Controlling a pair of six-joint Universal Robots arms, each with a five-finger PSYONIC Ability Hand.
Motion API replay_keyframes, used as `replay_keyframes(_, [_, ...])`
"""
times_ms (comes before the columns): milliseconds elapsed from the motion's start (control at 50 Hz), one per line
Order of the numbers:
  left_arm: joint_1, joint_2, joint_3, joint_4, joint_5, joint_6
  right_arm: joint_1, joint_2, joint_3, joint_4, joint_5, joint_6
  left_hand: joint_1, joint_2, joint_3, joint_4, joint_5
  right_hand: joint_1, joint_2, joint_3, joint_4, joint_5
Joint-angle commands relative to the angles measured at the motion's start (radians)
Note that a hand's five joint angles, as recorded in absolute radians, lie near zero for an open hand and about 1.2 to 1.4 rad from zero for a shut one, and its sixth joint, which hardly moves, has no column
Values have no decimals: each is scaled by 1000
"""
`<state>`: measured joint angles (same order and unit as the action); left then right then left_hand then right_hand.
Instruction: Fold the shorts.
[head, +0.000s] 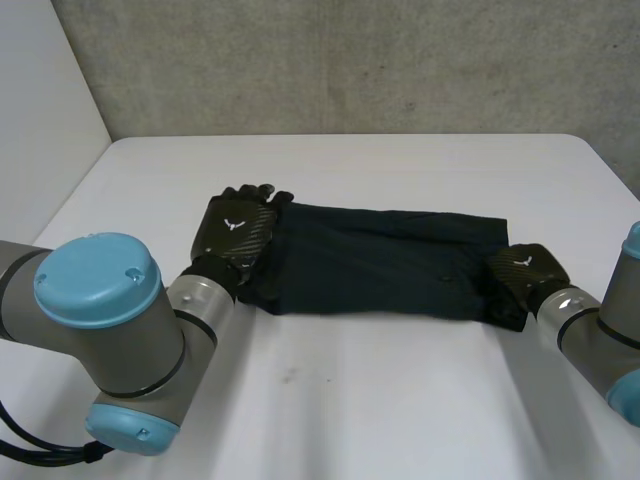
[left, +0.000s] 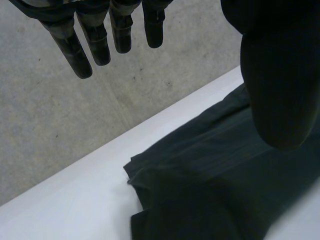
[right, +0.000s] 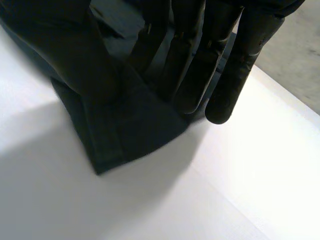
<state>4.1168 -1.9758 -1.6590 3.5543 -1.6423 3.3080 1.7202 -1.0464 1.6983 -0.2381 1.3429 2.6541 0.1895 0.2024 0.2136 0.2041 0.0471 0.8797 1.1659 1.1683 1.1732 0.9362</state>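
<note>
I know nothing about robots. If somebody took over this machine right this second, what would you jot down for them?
Left hand: open, fingers straight, at the left end of the shorts, holding nothing.
Right hand: open, straight fingers on the shorts' right end, near a corner.
Shorts: lying flat as a long strip across the white table.
Done: a hand is at each end.
Left: grip the cloth and, probably, fold one end over the other.

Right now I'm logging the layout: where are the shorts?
In the head view the shorts lie midway across the table, the left hand at their left end and the right hand at their right end.
</note>
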Motion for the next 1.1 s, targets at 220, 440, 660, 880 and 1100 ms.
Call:
replay_keyframes(220, [30, 80, -36, -3, -4, 1, -51, -165, -2, 60, -28, -82, 3, -9, -21, -11, -29, -186, -472, -474, -479, -417])
replay_keyframes(440, [33, 86, -65, 0, -4, 1, -135, -109, -2, 69, -74, -91, 1, -12, -24, -14, -32, -566, -852, -854, -859, -797])
replay_keyframes(660, [34, 83, -67, 3, 1, 1, -191, 8, -37, 60, -88, -105, -5, -18, -29, -20, -37, -302, -588, -590, -595, -533])
replay_keyframes(880, [36, 77, -68, 2, 1, 1, -191, 43, -81, 66, -119, -106, -5, -18, -29, -20, -38, 517, 230, 228, 223, 286])
replay_keyframes(1100, [36, 84, -68, 2, -4, 1, -200, -121, -95, 98, -119, -112, -5, -18, -29, -20, -38, 517, 230, 228, 223, 286])
